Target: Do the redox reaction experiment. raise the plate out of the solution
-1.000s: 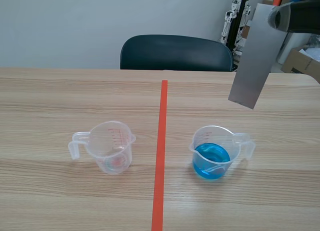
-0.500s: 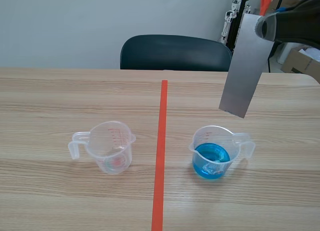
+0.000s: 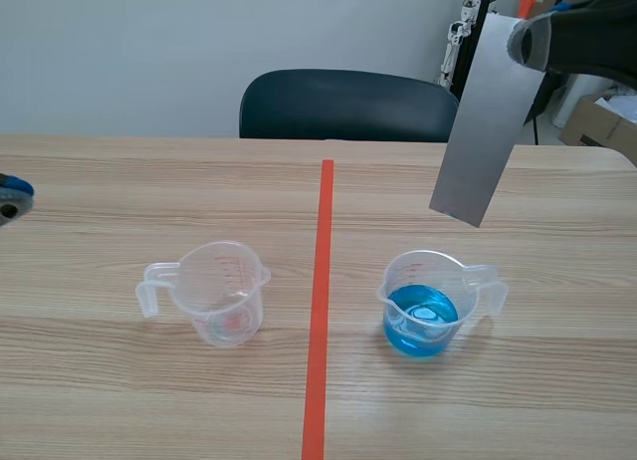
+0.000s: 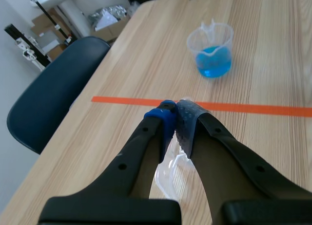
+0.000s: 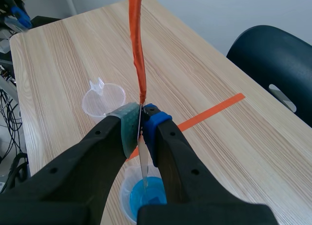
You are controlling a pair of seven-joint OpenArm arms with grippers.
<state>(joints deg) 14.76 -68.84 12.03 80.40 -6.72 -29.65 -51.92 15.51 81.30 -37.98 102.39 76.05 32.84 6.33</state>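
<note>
Two hands are in play, and only one is working. Far left, the left hand is up in the air at the side of the light wooden table, its fingers pressed together at the tips with nothing between them. Next comes the empty clear plastic measuring cup, upright with its handle pointing left, then the orange-red tape line running down the middle. Across the line stands the clear plastic cup holding blue solution, handle to the right.

Now the key item: the flat grey metal plate hangs tilted in the air, its lower edge above and just beyond that cup's rim and touching neither rim nor liquid. The right hand is clamped tight on the plate's upper part, pads flat against both faces.

By the look of it the raise is as good as done: the plate is fully out of the solution, and what remains is probably just holding it steady or carrying it off.

Room is generous. Bare table lies on every side of the blue cup, and the empty cup is well apart. The closest things are the cup's rim under the plate's low corner and the dark blue chair past the table's far edge.
</note>
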